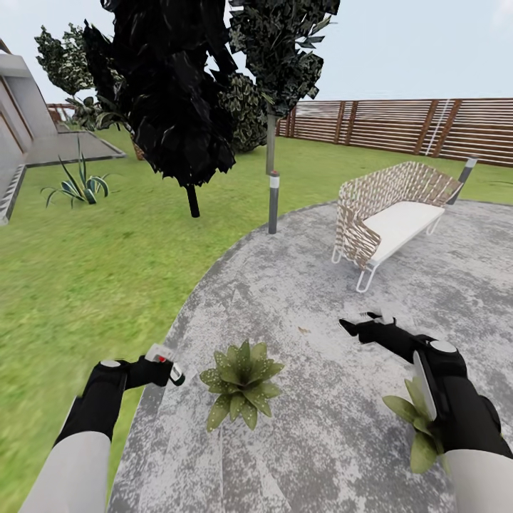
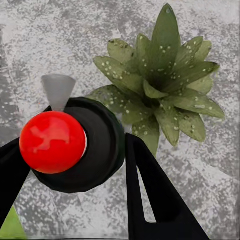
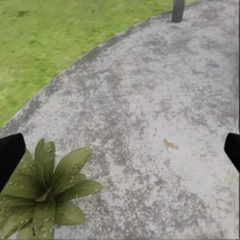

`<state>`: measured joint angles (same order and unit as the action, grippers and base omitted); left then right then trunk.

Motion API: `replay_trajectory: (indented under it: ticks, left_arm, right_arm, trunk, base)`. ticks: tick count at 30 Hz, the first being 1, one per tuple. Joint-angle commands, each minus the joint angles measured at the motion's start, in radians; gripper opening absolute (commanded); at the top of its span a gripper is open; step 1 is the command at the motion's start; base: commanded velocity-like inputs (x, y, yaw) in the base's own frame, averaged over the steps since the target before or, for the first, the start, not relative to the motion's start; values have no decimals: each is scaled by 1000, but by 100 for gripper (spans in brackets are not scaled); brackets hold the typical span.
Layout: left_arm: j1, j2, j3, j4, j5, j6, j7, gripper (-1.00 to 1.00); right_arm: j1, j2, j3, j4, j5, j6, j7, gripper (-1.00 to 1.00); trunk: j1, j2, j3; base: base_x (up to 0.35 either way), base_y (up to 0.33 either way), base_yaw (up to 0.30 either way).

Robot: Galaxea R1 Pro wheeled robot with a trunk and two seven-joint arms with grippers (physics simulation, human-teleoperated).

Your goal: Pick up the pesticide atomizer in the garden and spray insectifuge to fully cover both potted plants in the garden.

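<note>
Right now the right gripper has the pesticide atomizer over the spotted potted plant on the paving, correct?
Wrong arm. The left gripper holds the pesticide atomizer above the droplet-spotted potted plant, as the left wrist view shows; the right gripper is open and holds nothing.

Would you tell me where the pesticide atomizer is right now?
In the head view, the pesticide atomizer sits in the left gripper at lower left, beside the near potted plant.
</note>
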<state>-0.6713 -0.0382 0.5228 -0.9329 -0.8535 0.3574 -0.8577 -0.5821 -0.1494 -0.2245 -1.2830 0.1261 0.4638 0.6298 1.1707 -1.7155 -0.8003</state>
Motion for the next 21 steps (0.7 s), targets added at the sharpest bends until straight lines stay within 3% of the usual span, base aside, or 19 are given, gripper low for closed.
replay_trajectory:
  ticks: [1, 7, 14, 21]
  left_arm:
    - [0, -1, 10, -2, -1, 7, -4, -100]
    - [2, 0, 41, -4, 2, 8, -3, -100]
    - [3, -1, 41, -6, 4, 8, -4, -100]
    - [2, -4, 34, -9, 5, 8, -3, -100]
  right_arm:
    - [-1, -1, -8, -1, 10, 1, 3, 100]
    - [-1, -1, -41, -2, 13, 0, -5, 100]
    - [-1, -2, -81, -2, 15, 1, -5, 100]
    - [-1, -2, -120, -2, 16, 1, -5, 100]
  trunk:
    - [0, 0, -1]
    - [0, 0, 0]
    - [0, 0, 0]
    - [0, 0, 7]
  base:
    - [0, 0, 0]
    - [0, 0, 0]
    - [0, 0, -10]
    - [0, 0, -164]
